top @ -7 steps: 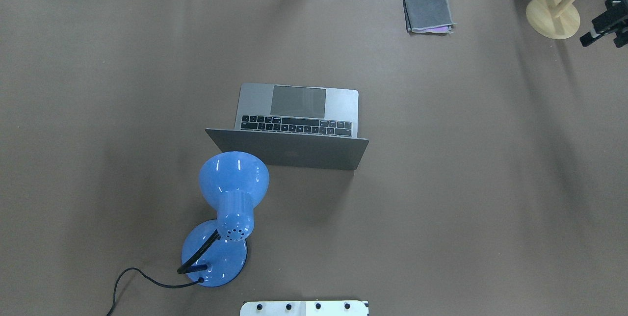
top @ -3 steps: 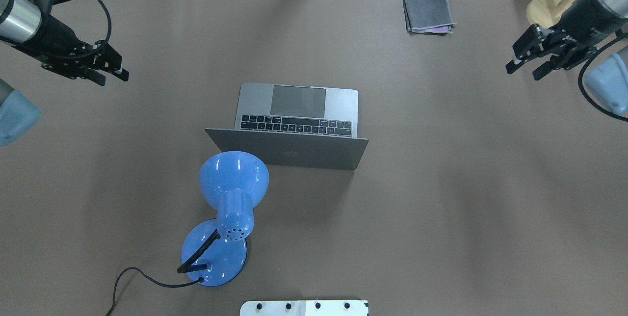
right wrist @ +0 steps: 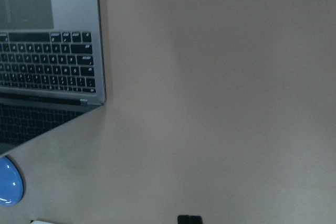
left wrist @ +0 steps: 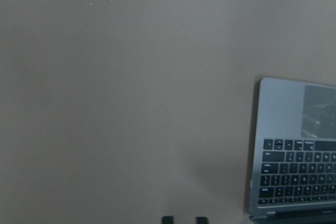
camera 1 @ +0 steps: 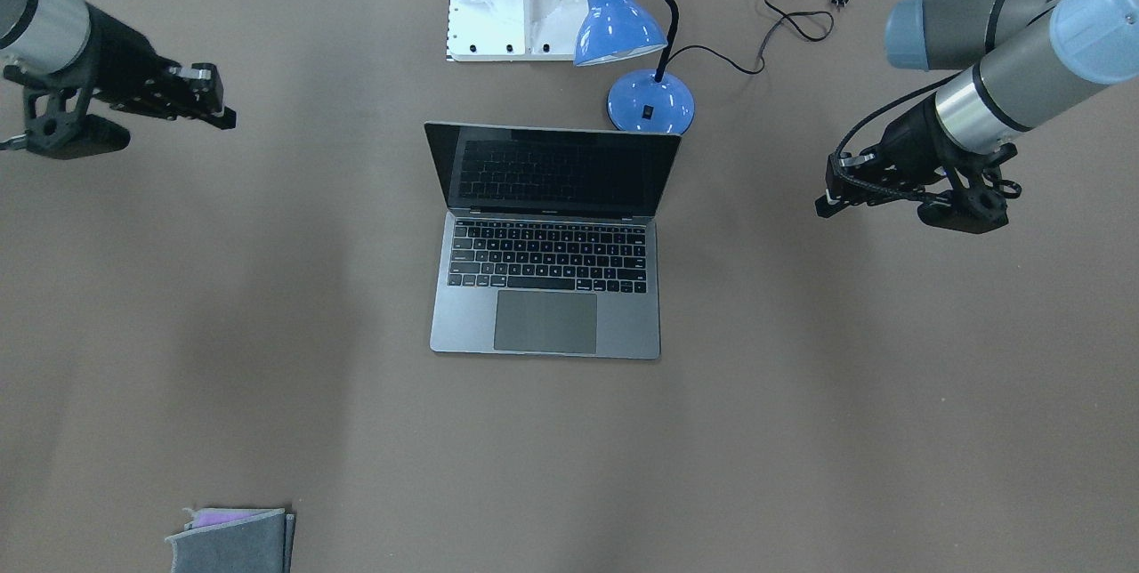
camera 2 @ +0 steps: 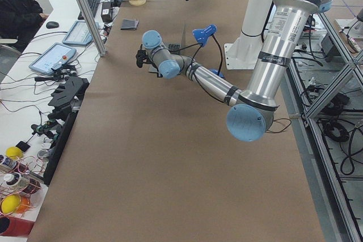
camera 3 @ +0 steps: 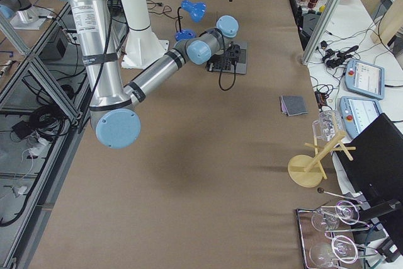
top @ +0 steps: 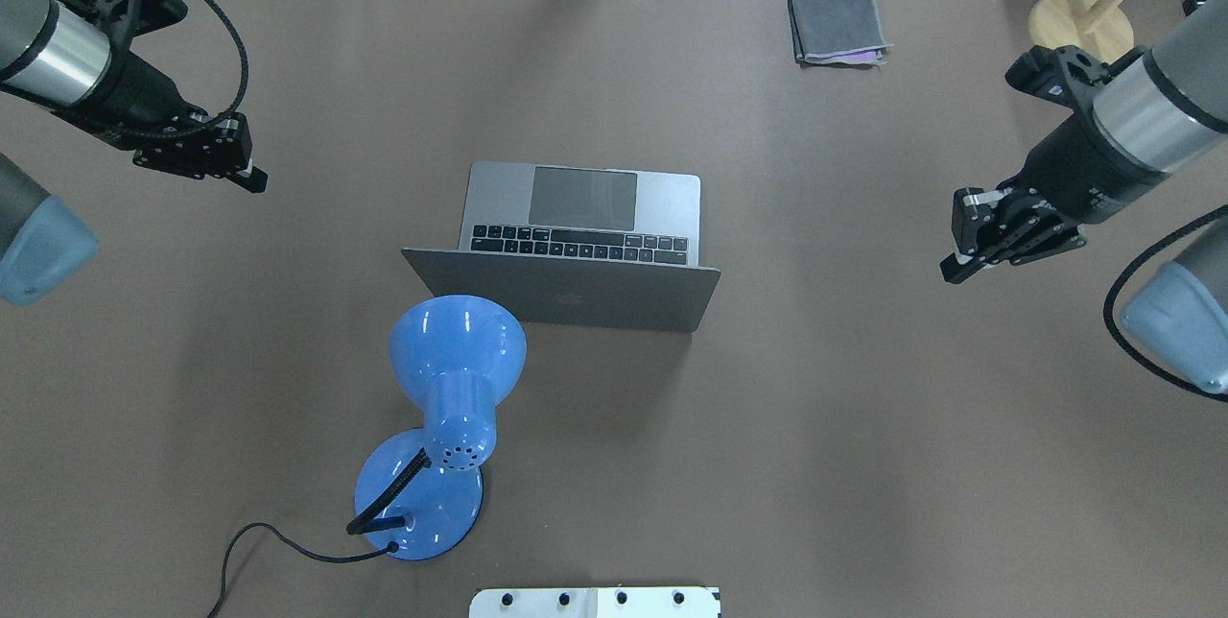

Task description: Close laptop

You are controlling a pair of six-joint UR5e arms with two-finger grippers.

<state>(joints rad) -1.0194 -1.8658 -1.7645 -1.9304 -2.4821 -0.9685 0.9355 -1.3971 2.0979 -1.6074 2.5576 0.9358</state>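
The laptop (top: 585, 215) stands open in the middle of the table, a grey metal body with black keys, its dark screen (camera 1: 556, 171) upright and facing away from the robot. My left gripper (top: 245, 172) hangs above the table, well left of the laptop. The left wrist view shows its fingertips (left wrist: 167, 219) a small gap apart and the laptop's corner (left wrist: 294, 171). My right gripper (top: 959, 263) hangs well right of the laptop. In the right wrist view (right wrist: 189, 219) its fingertips are together and hold nothing. Neither gripper touches the laptop.
A blue desk lamp (top: 451, 378) stands just behind the lid's left end, its cord trailing toward the robot. A folded grey cloth (top: 837, 26) lies far right. A wooden stand (top: 1079, 28) is at the far right corner. The robot's white base (top: 595, 602) is at the near edge.
Both arms have come into view and moved in toward the laptop. The right gripper has swung nearer and inward, and its fingers have closed. The laptop has not moved.
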